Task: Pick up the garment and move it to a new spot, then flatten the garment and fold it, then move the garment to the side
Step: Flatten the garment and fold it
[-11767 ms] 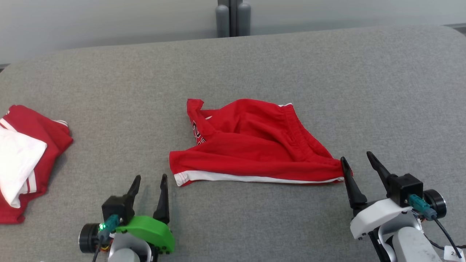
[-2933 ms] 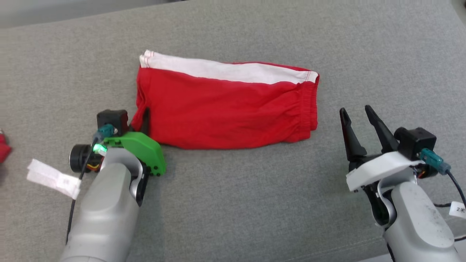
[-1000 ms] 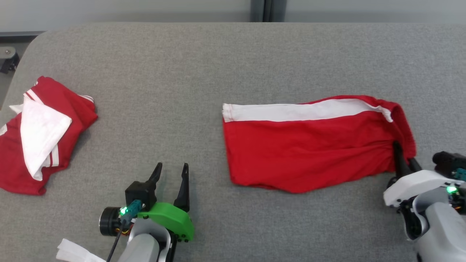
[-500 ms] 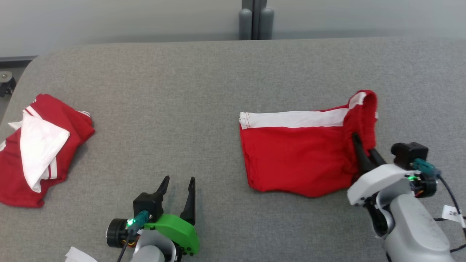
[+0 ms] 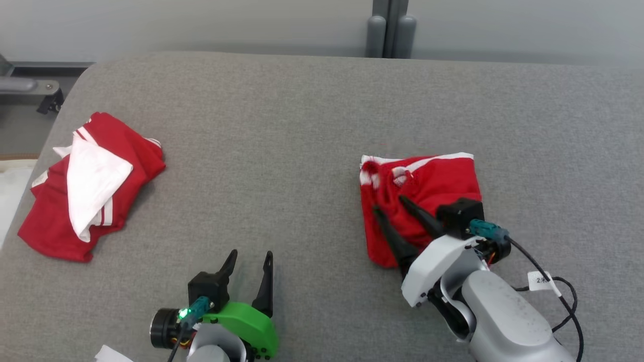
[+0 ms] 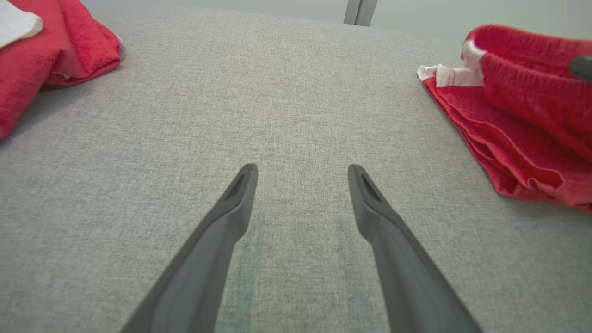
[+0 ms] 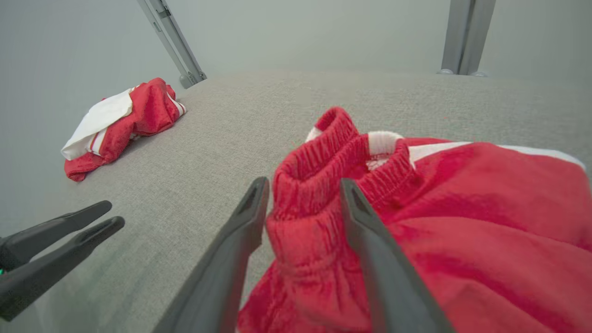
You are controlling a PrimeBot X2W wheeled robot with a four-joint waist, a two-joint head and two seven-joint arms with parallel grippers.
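Green shell on the left hand point(image 5: 251, 252), white on the right hand point(image 5: 388, 203), dark tapered fingers point(image 5: 264, 281)

Mid-span of desk point(image 5: 282, 151) is open: bare grey between clothes pile point(image 5: 95, 181) at far left and folded garment point(image 5: 432, 181) right of centre. Clear run ahead of left pincer point(image 5: 251, 252). Garment's near-right corner is blocked by right pincer point(image 5: 388, 203). Twin posts point(image 5: 391, 30) stand behind far edge.
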